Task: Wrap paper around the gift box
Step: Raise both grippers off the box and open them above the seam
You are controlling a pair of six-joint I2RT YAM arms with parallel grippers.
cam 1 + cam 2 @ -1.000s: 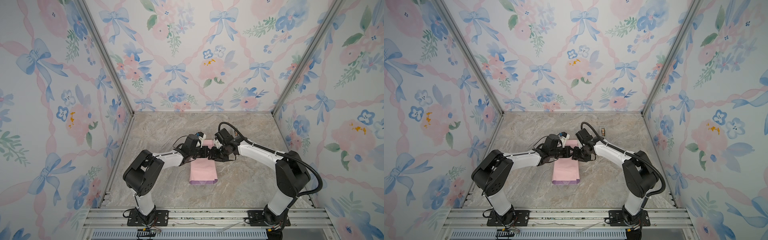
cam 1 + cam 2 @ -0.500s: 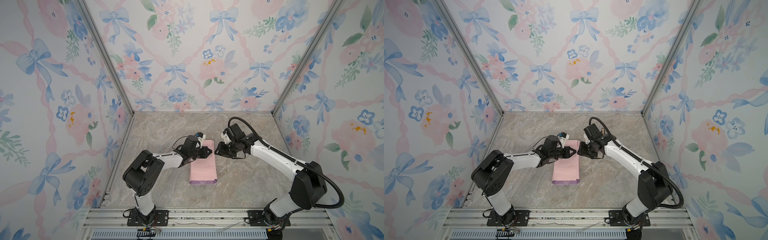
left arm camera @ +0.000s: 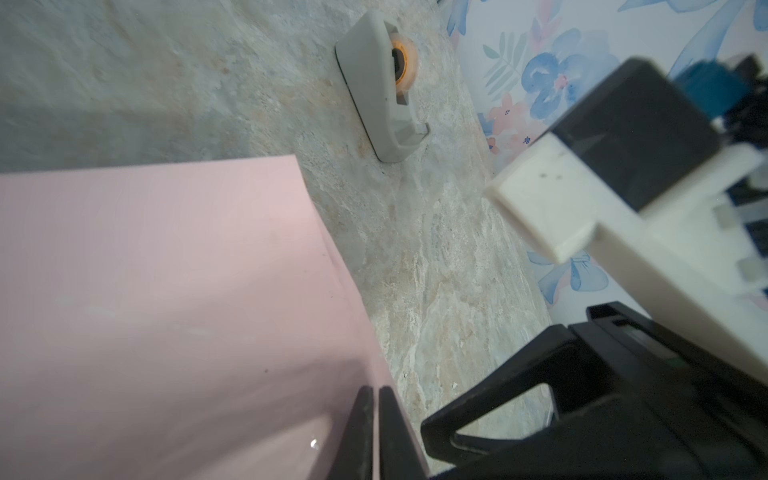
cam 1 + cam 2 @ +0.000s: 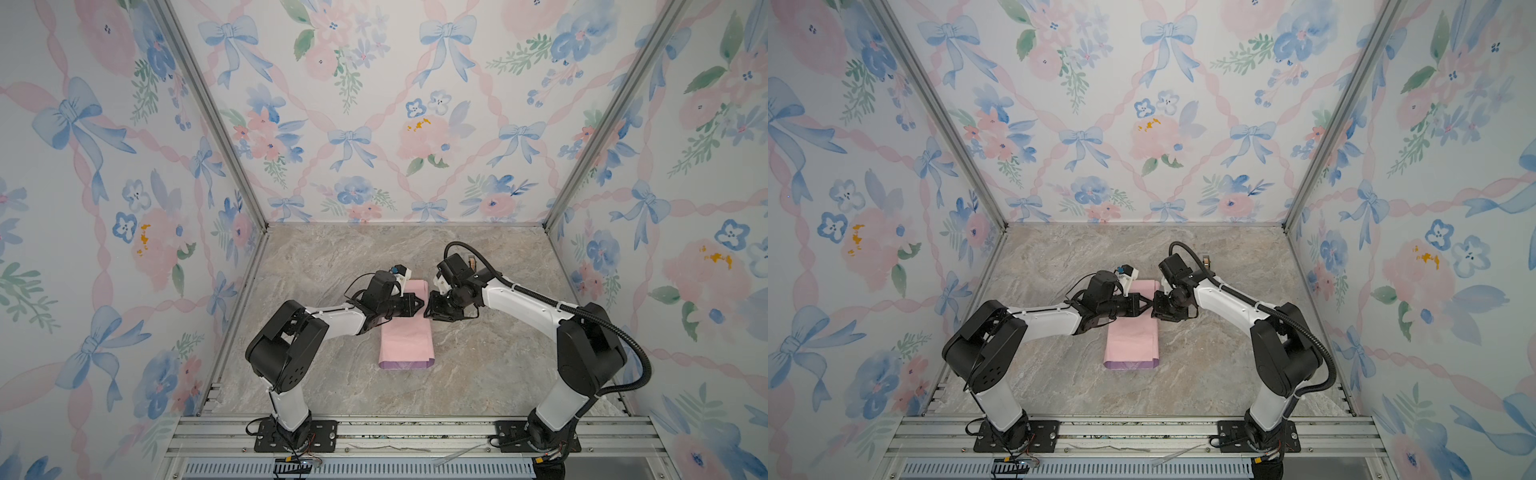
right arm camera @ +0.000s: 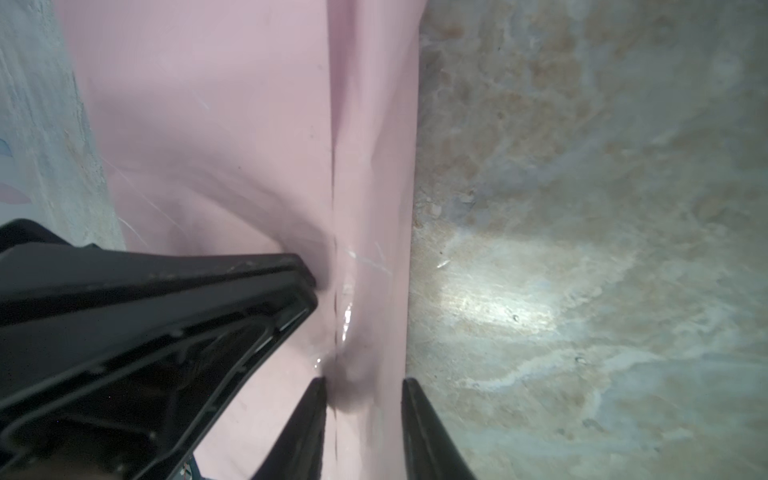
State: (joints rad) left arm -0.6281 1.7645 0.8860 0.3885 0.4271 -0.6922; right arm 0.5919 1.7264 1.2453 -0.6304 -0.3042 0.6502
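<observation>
Paper [image 4: 406,340] [image 4: 1133,340] lies folded into a long narrow strip mid-surface [image 4: 332,266], long axis running near to far. Pink face is up, with a lilac band [image 4: 406,365] showing at the near end. Gift box can't be made out in any view. Left arm [image 4: 332,320] reaches in from the left across the paper, right arm [image 4: 523,303] from the right. Both sets of jaws meet at the paper's right edge, in its far half, almost tip to tip in both top views. Left jaws are clenched, fingertips [image 3: 362,424] pressed together with the tip down on the paper just inside that edge. The right wrist view shows the same finger [image 5: 187,299] pushing into a dented, creased spot by a lengthwise fold line. Nothing visibly pinched between them. Right jaws are parted, fingertips [image 5: 311,415] straddling the narrow raised strip of paper [image 5: 374,166] between the fold line and the paper's edge: one tip at the fold, one at the edge. Can't tell if they touch the paper. Bare surface lies right of that edge. Beige tape dispenser [image 3: 382,87] with an orange-brown roll sits far right on the surface, apart from the paper, mostly hidden behind the right arm in a top view [image 4: 471,262].
</observation>
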